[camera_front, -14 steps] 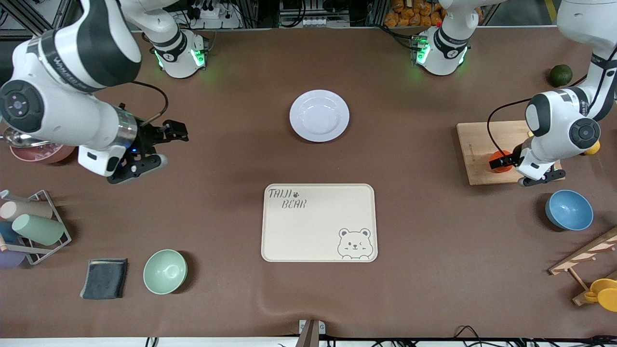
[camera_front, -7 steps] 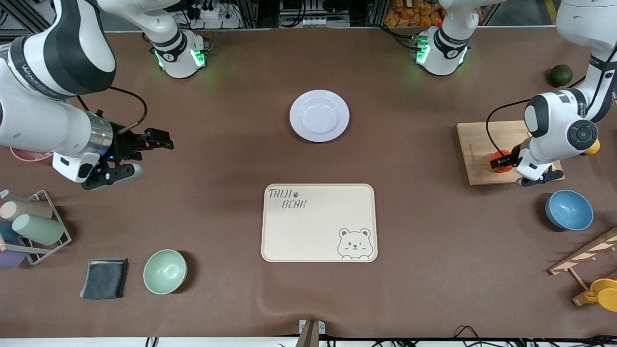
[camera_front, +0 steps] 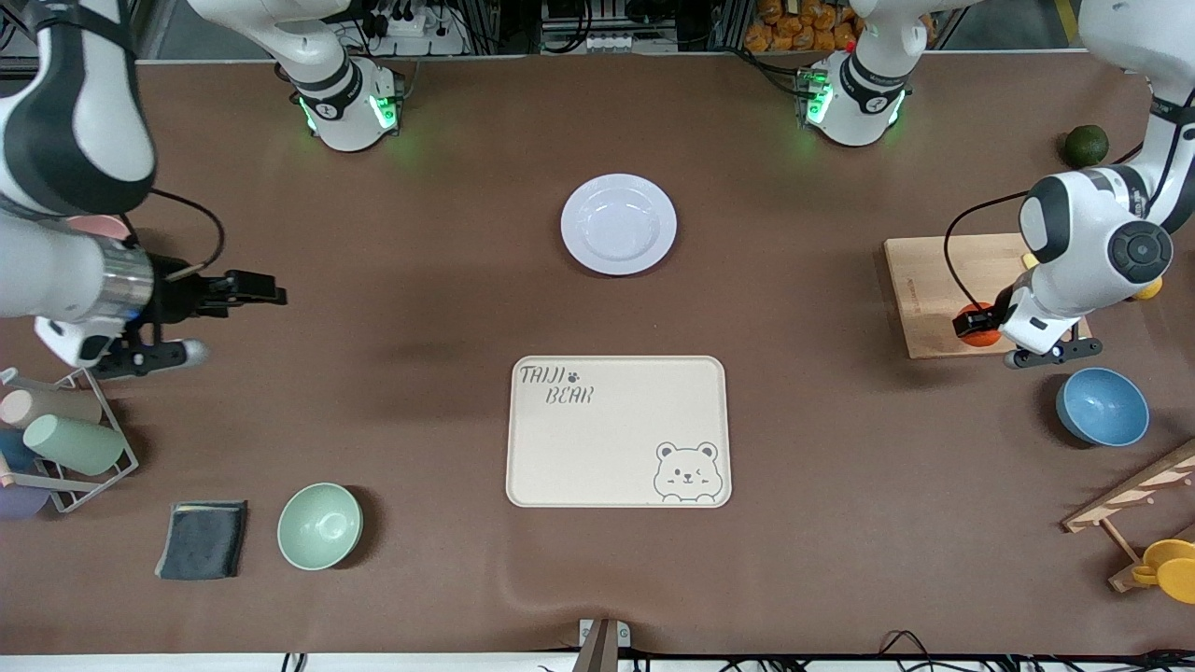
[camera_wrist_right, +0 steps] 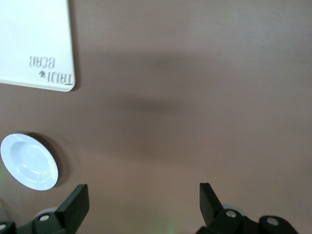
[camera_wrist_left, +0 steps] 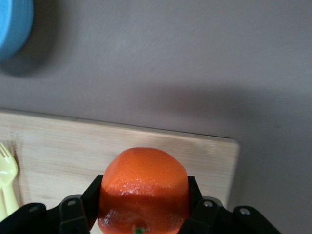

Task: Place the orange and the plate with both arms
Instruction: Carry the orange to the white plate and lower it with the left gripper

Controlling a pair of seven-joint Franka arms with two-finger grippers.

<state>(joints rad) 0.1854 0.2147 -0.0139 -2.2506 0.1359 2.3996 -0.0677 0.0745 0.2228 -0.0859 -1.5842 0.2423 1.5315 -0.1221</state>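
- Left gripper [camera_front: 982, 327]: clamped on the orange [camera_front: 979, 331], mid-right of the front frame, over the lower edge of the wooden cutting board [camera_front: 934, 294]. In the left wrist view the black fingers [camera_wrist_left: 92, 197] press both sides of the fruit, board directly under it.
- Cannot tell whether the orange is clear of the board or resting on it.
- Right gripper [camera_front: 224, 317]: fingers spread wide apart, holding nothing, over bare table at the left edge of the front frame. Right wrist view shows only table between the fingers.
- Plate [camera_front: 618, 224]: untouched, upper centre of the front frame, flat on the table, well apart from both grippers.
- Bear-print tray [camera_front: 616, 431]: centre of frame, nothing on it. Judged the likely drop spot; the task line does not say.
- Progress, as a judgement: early. Orange grasp done; orange carry and release left. Plate leg not started: approach, grasp, move, set down all pending.
- Right arm is still moving, drawing back to the left of the front frame.
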